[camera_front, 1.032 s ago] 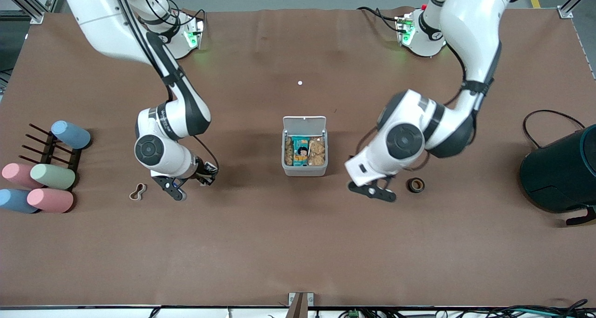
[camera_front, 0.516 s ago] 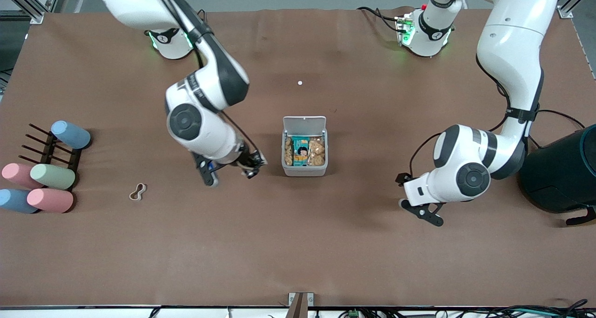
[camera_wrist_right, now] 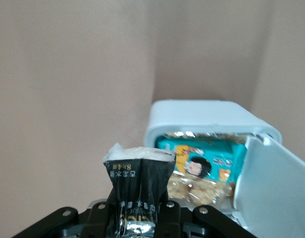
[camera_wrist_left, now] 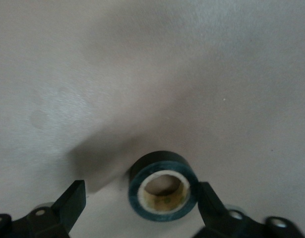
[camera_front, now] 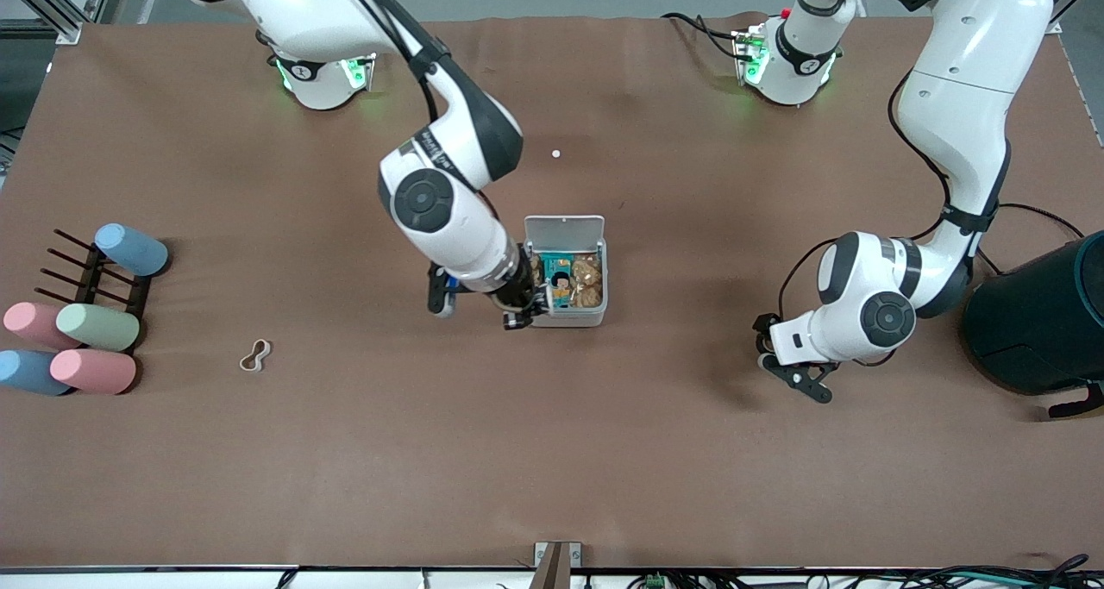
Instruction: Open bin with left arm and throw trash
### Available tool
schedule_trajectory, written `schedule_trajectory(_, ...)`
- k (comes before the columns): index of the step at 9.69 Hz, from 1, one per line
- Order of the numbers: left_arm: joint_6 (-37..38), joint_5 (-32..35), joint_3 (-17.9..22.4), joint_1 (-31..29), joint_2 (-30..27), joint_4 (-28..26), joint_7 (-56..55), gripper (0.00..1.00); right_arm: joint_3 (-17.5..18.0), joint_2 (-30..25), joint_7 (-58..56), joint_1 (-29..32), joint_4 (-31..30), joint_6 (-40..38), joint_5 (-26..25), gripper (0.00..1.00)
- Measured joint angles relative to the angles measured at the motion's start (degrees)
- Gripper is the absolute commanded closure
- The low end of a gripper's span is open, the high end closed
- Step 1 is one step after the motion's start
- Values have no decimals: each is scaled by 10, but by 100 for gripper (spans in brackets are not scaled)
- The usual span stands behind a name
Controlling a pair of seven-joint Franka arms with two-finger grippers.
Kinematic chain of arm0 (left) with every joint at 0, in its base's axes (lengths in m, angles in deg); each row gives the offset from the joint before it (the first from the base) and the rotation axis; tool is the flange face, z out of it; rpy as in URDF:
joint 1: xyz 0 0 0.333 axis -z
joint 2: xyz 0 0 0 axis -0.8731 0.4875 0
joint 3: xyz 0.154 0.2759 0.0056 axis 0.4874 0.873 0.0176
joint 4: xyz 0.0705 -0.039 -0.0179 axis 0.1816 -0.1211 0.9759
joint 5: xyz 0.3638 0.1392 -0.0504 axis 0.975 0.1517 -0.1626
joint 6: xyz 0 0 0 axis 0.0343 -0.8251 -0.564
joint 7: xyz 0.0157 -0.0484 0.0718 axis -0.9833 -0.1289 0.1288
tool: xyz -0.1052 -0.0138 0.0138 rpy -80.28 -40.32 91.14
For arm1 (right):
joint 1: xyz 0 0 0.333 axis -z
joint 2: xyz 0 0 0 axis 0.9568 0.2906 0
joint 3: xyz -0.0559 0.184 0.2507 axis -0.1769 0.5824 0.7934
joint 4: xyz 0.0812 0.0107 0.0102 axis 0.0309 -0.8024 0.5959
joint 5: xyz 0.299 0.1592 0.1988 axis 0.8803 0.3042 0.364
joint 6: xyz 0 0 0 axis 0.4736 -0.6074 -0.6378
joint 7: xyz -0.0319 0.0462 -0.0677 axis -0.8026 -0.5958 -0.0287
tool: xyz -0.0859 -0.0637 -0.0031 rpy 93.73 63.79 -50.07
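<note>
The white bin (camera_front: 565, 315) stands mid-table with its lid (camera_front: 564, 227) swung open; a teal snack packet and cookies lie inside. My right gripper (camera_front: 523, 313) is at the bin's edge toward the right arm's end, shut on the dark printed packet (camera_wrist_right: 138, 181), with the open bin (camera_wrist_right: 207, 116) just ahead of it. My left gripper (camera_front: 800, 379) is low over the table near the left arm's end, open, with the black tape roll (camera_wrist_left: 163, 192) lying between its fingers (camera_wrist_left: 73, 202). The roll is hidden under the hand in the front view. The beige rubber loop (camera_front: 255, 355) lies toward the right arm's end.
A large dark teal container (camera_front: 1044, 322) stands at the left arm's end with a black cable beside it. Pastel cylinders (camera_front: 95, 326) lie on and around a dark rack (camera_front: 82, 270) at the right arm's end. A small white dot (camera_front: 555, 153) lies farther from the camera than the bin.
My right arm carried the dark packet from near the rubber loop to the bin's edge. My left arm swung away from the bin and settled with its open fingers around the tape roll.
</note>
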Motion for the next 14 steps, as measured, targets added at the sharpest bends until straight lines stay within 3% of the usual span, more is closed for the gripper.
schedule_trajectory(3, -12, 0, -7, 2, -5, -19, -38, 0, 0, 19, 7, -23, 1, 6, 0, 90)
schedule_trajectory(4, -12, 0, -9, 3, -6, -21, -48, 0, 0, 27, 7, -25, 1, 8, 0, 82)
schedule_trajectory(6, -11, 0, -10, 4, -8, -24, -54, 1, -1, 36, 7, -29, 1, 11, 0, 13)
schedule_trajectory(7, -11, 0, -10, 4, -8, -25, -54, 9, -4, 36, 7, -28, 1, 11, -1, 0)
schedule_trajectory(8, -11, 0, -10, 4, -9, -25, -54, 41, -6, 36, 7, -28, 1, 11, -1, 0)
schedule_trajectory(9, -11, 1, -11, 4, -12, -25, -54, 64, -6, 36, 7, -28, 2, 11, -2, 0)
schedule_trajectory(11, -6, 1, -22, 5, -16, -25, -54, 84, -8, 36, 7, -28, 3, 11, -2, 0)
schedule_trajectory(12, -5, 1, -27, 6, -19, -25, -55, 100, -10, 36, 7, -27, 4, 7, -2, 0)
schedule_trajectory(14, -5, 1, -30, 10, -23, -22, -55, 100, -25, 35, 7, -13, 18, -40, -4, 0)
